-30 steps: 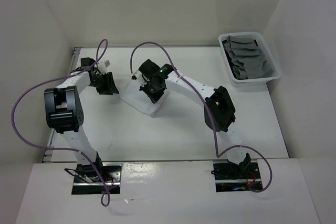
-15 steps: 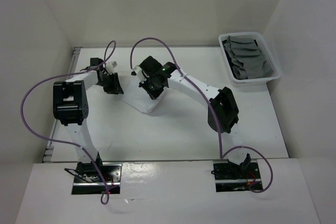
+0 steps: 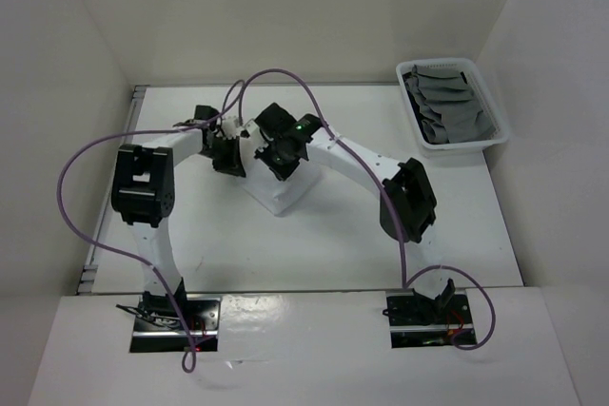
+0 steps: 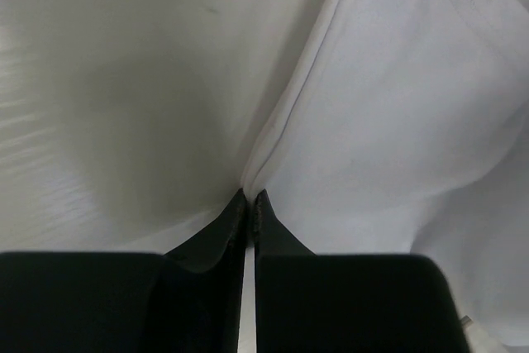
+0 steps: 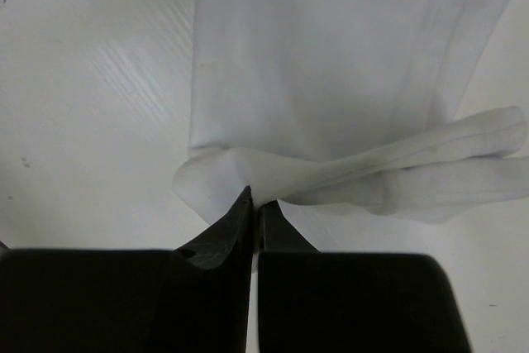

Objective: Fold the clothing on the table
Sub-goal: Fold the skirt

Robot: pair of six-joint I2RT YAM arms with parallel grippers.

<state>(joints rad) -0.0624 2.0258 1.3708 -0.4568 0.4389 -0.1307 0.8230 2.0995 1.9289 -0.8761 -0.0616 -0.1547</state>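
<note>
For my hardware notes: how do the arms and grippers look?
The left arm and right arm have white links and bulky black joints, each with a purple cable. The left gripper and right gripper have black tapered fingers. A green light shows on the right wrist.

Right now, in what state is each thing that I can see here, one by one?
left gripper: jaws shut on an edge of the white garment.
right gripper: jaws shut on a bunched fold of the same garment.
white garment: lying rumpled on the table, pinched at two places.
white basket: filled with grey cloths, nothing touching it.
</note>
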